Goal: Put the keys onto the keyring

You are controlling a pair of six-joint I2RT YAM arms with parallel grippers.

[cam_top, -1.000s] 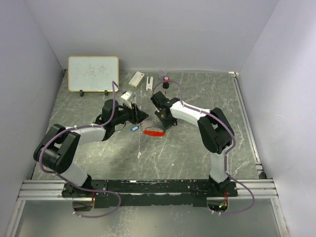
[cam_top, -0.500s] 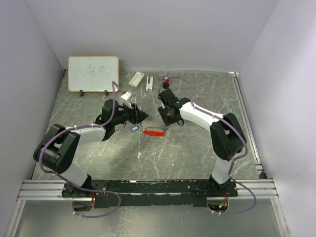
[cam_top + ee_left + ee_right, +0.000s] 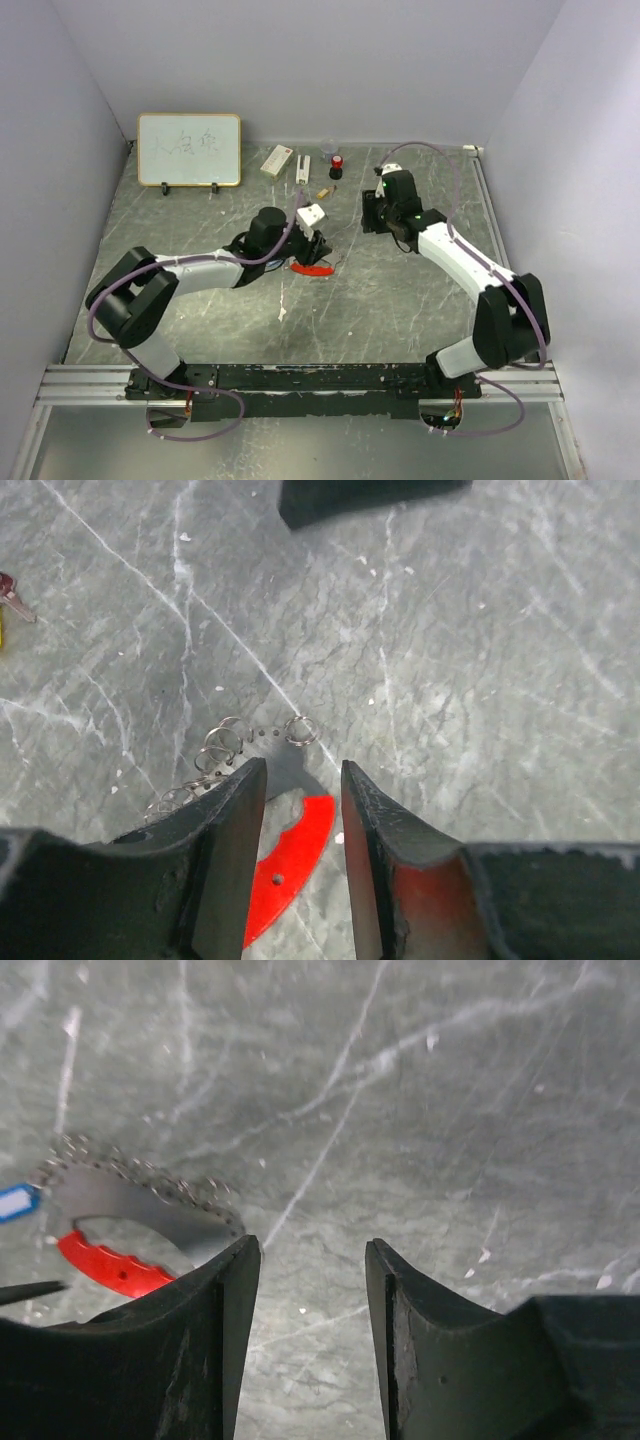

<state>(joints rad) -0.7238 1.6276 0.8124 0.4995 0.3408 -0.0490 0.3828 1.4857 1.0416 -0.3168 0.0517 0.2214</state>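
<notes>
The keyring lies flat on the table: a red tag (image 3: 312, 268) with a silvery beaded chain (image 3: 225, 745). My left gripper (image 3: 317, 250) hangs low over it, open. The red tag (image 3: 295, 865) shows in the gap between its fingers, ungripped, and the chain loops sit just past the left fingertip. My right gripper (image 3: 366, 220) stands open and empty to the right of the keyring. In the right wrist view (image 3: 312, 1245) the chain (image 3: 140, 1185) and tag (image 3: 105, 1265) lie off to its left. The blue key (image 3: 15, 1202) rests beside the chain. The tan key (image 3: 323, 192) lies farther back.
A whiteboard (image 3: 189, 149) stands at the back left. Along the back edge sit a white box with a red mark (image 3: 277, 160), a small white piece (image 3: 302, 170) and a red-and-black cylinder (image 3: 336, 165). The enclosure walls close in the table's sides.
My left gripper has swung right and now hovers above the red tag. My right gripper has let go, opened wider and pulled back to the right, away from the keyring.
</notes>
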